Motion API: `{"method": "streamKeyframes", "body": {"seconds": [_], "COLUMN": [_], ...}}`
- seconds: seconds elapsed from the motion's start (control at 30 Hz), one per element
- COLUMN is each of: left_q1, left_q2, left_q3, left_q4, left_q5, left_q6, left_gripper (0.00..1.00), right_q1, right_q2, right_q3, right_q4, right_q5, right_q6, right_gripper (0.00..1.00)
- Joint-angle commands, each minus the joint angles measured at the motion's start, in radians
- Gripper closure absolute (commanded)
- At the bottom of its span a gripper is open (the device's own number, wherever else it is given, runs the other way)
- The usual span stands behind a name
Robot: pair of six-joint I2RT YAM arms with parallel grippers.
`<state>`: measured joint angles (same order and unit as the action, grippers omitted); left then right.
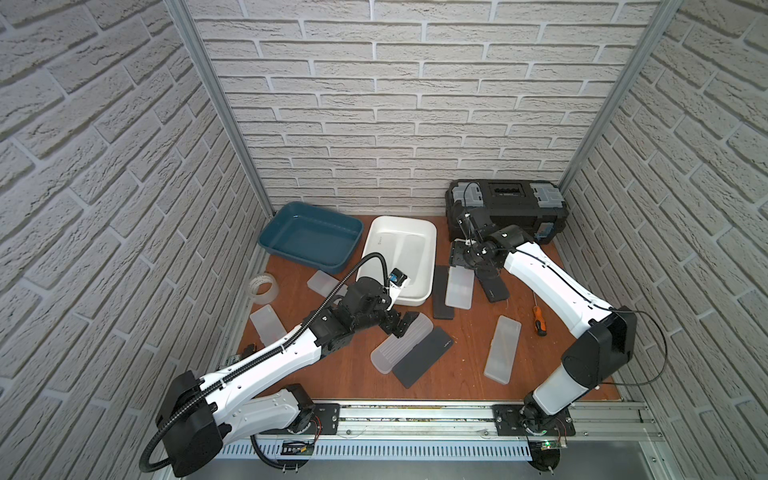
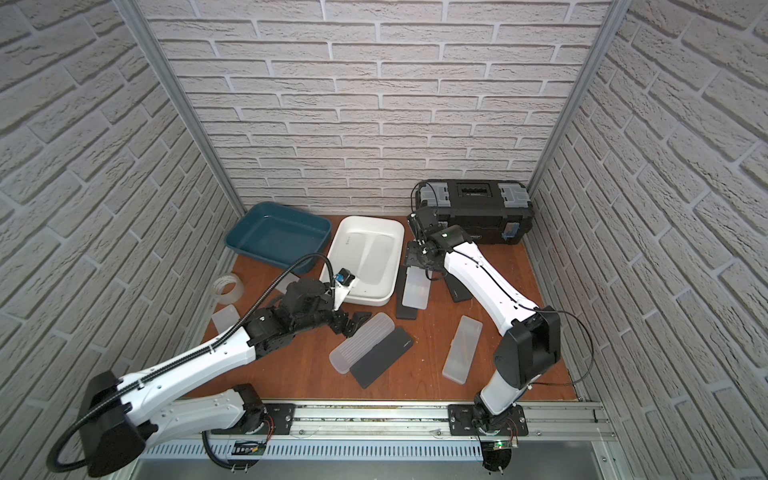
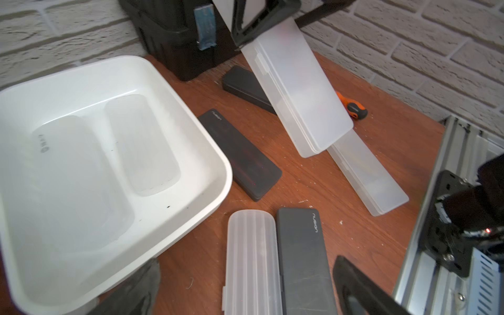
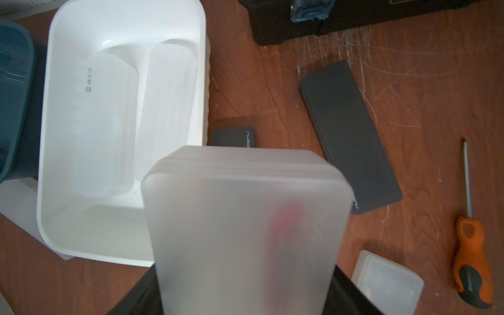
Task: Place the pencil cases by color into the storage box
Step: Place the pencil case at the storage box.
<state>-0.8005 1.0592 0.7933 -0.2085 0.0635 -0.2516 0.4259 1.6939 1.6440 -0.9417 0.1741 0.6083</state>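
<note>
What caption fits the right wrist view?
Right hand grips a frosted pencil case near the white bin holding two more.

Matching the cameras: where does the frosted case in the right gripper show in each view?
Top view: held case right of the white box.
Top view: held case likewise.
Left wrist: held case before the black toolbox.
Right wrist: held case close up, beside the white box.
Shared landmark: the white box.

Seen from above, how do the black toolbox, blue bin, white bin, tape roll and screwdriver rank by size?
In a top view:
1. black toolbox
2-3. blue bin and white bin, too alike to rank
4. tape roll
5. screwdriver
</note>
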Motion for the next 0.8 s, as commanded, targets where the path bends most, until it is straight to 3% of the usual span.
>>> {"method": "streamKeyframes", "body": {"seconds": [0.0, 0.2, 0.77], "left_q1": [0.067, 0.11, 0.172], "left_q2": [-0.028, -0.045, -0.036], "left_q3": [0.041, 0.101, 0.107], "left_q4": [-0.11, -0.23, -0.273], "left_q5": [-0.003, -0.028, -0.001], "left_q6": [-0.094, -0.11, -0.14], "left_gripper": [0.02, 0.02, 0.02], "right_q1": [0.018, 0.037, 0.068], "right_q2": [0.06, 0.196, 0.531], "right_q3": [0.088, 0.225, 0.508], "right_q4": [0.055, 0.083, 0.186], "right_q5": [-0.032, -0.061, -0.159], "right_q6": [-0.016, 0.012, 0.124], "right_gripper": [0.37, 0.36, 0.36]}}
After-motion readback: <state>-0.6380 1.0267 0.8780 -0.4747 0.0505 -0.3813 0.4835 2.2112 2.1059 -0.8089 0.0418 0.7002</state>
